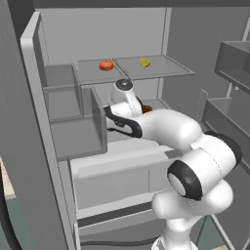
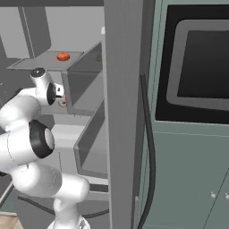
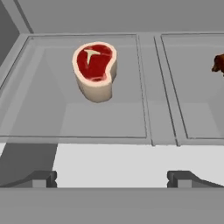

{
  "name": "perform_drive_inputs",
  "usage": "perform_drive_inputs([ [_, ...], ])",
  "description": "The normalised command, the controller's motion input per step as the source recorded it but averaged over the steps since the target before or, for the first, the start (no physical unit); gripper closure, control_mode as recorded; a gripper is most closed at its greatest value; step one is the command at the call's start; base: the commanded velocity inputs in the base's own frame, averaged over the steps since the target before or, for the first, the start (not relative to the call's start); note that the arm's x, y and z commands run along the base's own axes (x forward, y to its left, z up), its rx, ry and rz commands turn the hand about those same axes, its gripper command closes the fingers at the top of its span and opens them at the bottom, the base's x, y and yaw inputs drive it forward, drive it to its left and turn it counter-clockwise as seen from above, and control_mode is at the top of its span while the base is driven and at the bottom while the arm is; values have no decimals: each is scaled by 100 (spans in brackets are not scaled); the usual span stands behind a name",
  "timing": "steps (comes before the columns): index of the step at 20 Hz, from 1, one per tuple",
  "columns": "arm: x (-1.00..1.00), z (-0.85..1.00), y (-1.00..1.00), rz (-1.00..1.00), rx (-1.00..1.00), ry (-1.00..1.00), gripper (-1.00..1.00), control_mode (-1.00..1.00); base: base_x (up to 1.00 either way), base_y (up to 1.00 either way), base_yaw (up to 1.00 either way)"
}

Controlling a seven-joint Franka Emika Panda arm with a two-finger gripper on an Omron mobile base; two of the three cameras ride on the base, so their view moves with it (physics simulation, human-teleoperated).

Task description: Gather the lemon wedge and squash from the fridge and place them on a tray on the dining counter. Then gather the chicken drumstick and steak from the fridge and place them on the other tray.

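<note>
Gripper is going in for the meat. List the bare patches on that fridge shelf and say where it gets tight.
Hand view: the shelf panel is bare left of and in front of the steak. The neighbouring panel is bare except a dark brown item at the frame's edge. The open gripper is short of the shelf. Nowhere looks tight.

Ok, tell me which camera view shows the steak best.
The hand view: the steak lies in plain sight on a glass fridge shelf, ahead of the open gripper. From the left and right base views I cannot pick the steak out, since the arm reaches into the fridge in front of that shelf.
</note>
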Motion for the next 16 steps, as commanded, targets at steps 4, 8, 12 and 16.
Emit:
perform_drive_inputs([
  [4,38,-17,14,11,-4,0,-100,-100,0,0,0],
  [8,41,-11,8,10,-3,0,-100,-100,0,0,0],
  [12,33,-17,10,6,-4,0,-100,-100,0,0,0],
  [16,27,-16,15,1,-5,0,-100,-100,0,0,0],
])
